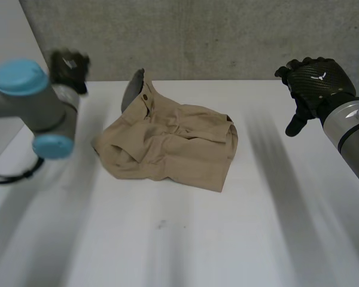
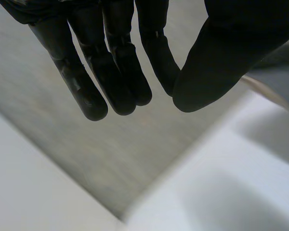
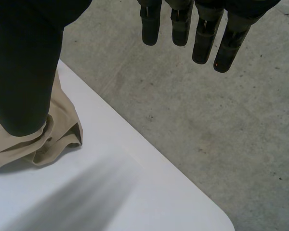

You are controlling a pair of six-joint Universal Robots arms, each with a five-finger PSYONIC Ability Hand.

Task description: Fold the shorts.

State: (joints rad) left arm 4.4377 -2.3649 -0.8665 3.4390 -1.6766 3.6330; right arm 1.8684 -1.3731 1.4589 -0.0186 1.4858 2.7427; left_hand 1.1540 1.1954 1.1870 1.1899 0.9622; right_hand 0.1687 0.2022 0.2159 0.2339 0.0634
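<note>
The tan shorts [image 1: 170, 146] lie crumpled on the white table [image 1: 185, 239], left of centre. The waistband stands up at the far side and shows its grey inside. My left hand [image 1: 69, 67] hangs in the air at the table's far left, clear of the shorts. In its wrist view the fingers [image 2: 115, 72] are drawn in against the thumb with nothing between them. My right hand [image 1: 314, 84] is raised at the far right with fingers spread and empty. In its wrist view the thumb [image 3: 24, 72] is above a bunched edge of the shorts [image 3: 33, 144].
A grey concrete floor [image 1: 227, 36] runs behind the table's far edge. In the right wrist view a rounded table corner [image 3: 216, 216] borders the concrete floor [image 3: 221, 120]. Bare table stretches in front of and right of the shorts.
</note>
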